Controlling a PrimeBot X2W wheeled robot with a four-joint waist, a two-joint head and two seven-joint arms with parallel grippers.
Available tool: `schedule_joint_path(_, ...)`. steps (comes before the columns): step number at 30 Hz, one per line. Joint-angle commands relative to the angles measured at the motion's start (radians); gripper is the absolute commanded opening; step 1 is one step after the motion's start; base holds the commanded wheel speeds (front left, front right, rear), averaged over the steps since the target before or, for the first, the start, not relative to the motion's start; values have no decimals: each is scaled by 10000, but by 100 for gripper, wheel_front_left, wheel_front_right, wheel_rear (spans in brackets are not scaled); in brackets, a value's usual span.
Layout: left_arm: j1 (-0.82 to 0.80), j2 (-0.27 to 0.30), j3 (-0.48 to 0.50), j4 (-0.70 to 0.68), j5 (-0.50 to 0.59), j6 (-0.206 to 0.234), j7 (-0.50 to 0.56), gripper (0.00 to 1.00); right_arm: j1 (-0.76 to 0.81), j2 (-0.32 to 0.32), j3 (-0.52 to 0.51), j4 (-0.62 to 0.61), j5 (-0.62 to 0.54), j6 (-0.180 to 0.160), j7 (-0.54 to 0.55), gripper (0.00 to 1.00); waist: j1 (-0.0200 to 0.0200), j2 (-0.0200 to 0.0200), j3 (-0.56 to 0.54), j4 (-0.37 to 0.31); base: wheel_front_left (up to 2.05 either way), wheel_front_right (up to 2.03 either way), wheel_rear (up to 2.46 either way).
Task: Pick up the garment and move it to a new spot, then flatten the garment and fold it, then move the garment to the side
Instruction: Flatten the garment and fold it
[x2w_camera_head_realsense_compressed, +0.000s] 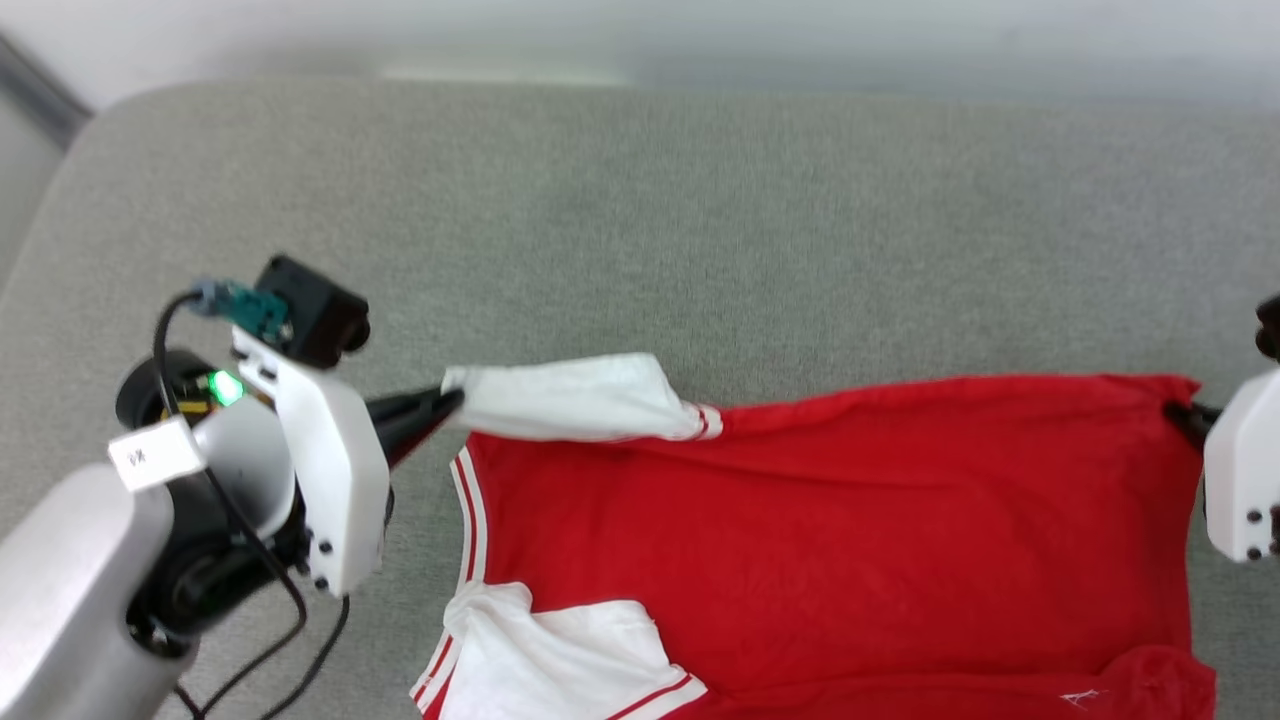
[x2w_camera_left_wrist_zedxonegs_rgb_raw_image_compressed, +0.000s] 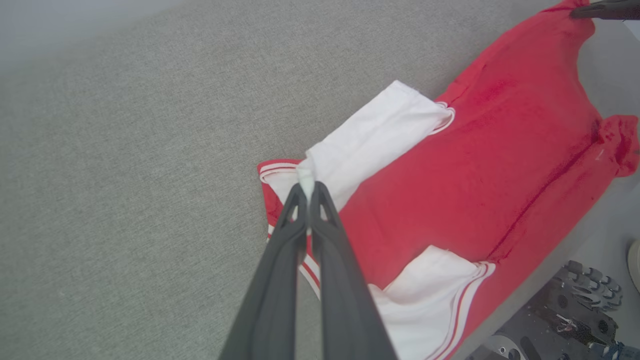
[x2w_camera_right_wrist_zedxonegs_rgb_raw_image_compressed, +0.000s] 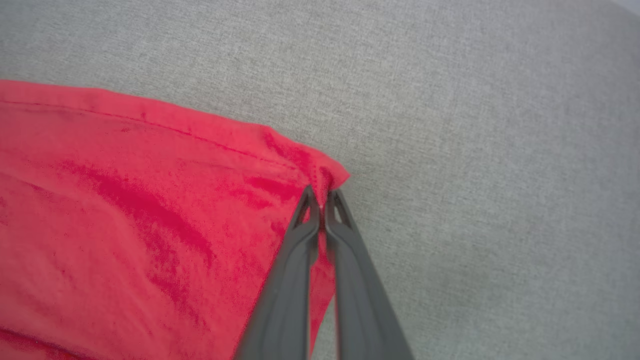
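**Left claw (x2w_camera_head_realsense_compressed: 448, 402) and right claw (x2w_camera_head_realsense_compressed: 1182, 414): both clamped on fabric**

Your left claw's dark fingers are pressed together on the tip of a white sleeve, at the 10 o'clock corner of the red soft-fabric jersey T-shirt with white short sleeves (x2w_camera_head_realsense_compressed: 820, 530). Your right claw pinches the red hem corner at 2 o'clock. The shirt lies spread on the grey woven-fabric surface (x2w_camera_head_realsense_compressed: 640, 230), toward 6 o'clock in your head view.
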Motion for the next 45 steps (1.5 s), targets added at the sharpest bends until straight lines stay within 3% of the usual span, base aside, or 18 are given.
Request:
schedule_joint_path(1, 335, 56, -37, -135, -17, 117, -83, 0, 407, 130, -155, -115, 55, -7, -163, 0, 1, 0, -450, 34, 0, 0, 0)
schedule_joint_path(12, 2354, 425, -222, -936, -198, 671, -440, 0, 2701, 551, -1419, -1125, 319, -6, -439, 0, 1, 0, -1280, 177, 0, 0, 0)
schedule_joint_path(24, 4210, 719, -603, -1084, -365, 978, -788, 0, 4721, 873, -1948, -2002, 624, -6, 213, 0, 1, 0, -1453, 260, 0, 0, 0)
schedule_joint_path(29, 4535, 874, -768, -944, -177, 1016, -839, 0, 5215, 705, -1934, -2085, 649, -6, 405, 0, 1, 0, -1420, 280, 0, 0, 0)
schedule_joint_path(42, 4413, 321, -1347, 49, 418, 613, -1327, 0, 5348, 501, -1425, -1467, 736, -6, -79, 0, 1, 0, -1166, 230, 0, 0, 0)
schedule_joint_path(43, 4410, 261, -1368, 170, 449, 599, -1392, 44, 5323, 526, -1406, -1409, 706, -6, -144, 42, 1, 0, -1167, 218, 0, 0, 0)
schedule_joint_path(44, 4399, 230, -1395, 271, 498, 580, -1434, 100, 5337, 610, -1386, -1292, 781, -6, -57, 100, 1, 0, -1176, 209, 0, 0, 0)
schedule_joint_path(45, 4362, 199, -1384, 347, 542, 576, -1531, 100, 5308, 595, -1309, -1317, 797, -6, -147, 100, 1, 0, -1200, 202, 0, 0, 0)
